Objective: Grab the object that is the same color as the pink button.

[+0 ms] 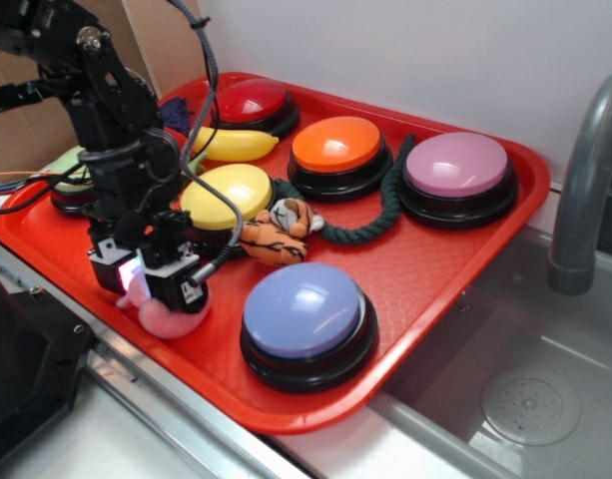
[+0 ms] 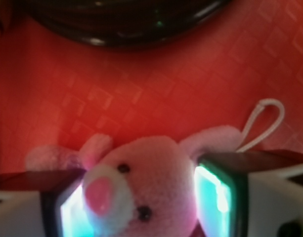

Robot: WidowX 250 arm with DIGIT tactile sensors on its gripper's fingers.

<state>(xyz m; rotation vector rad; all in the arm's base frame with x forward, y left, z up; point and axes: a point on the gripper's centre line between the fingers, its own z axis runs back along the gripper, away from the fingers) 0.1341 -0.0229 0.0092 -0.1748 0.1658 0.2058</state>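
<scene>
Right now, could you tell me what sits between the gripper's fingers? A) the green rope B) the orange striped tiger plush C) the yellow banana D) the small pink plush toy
D: the wrist view shows the pink plush toy with its face between the two fingers of the gripper, at the front left of the red tray; the tiger plush lies apart.

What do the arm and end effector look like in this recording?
The arm is black, with blocky links and black cables looped along it. The end effector has black fingers with white housings; its finger pads glow pale cyan in the wrist view.
</scene>
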